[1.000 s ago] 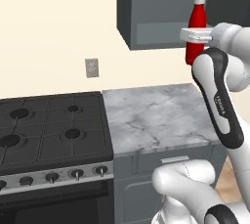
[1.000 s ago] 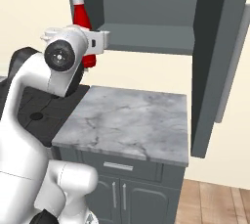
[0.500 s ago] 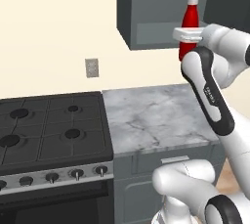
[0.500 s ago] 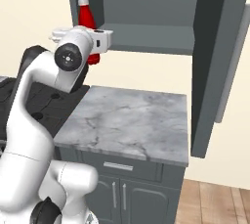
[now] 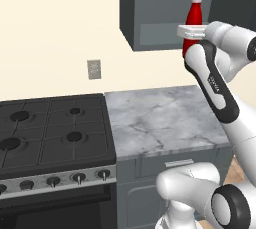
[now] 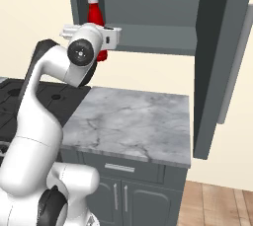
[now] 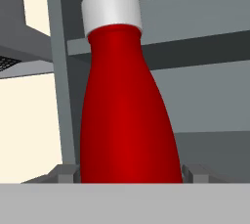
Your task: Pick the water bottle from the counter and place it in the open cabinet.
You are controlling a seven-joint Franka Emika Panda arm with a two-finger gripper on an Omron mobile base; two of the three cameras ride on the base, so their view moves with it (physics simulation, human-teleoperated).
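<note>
The water bottle, glossy red with a white cap, hangs upright in the air just in front of the open cabinet. My gripper is shut on the bottle's lower body. From the right, the water bottle sits at the left end of the open cabinet, level with its grey shelf, and my gripper grips below its shoulder. In the hand view the water bottle stands between my fingertips, with the cabinet's shelves behind it. The counter is in view below.
Below lies a small marble top beside a black stove. The cabinet's open door juts forward on the right. A wall outlet is on the cream wall. Base cabinets stand under the marble.
The arm has carried the bottle a little higher and closer to the cabinet opening, shifting left in the left base view. The grip has not changed.
</note>
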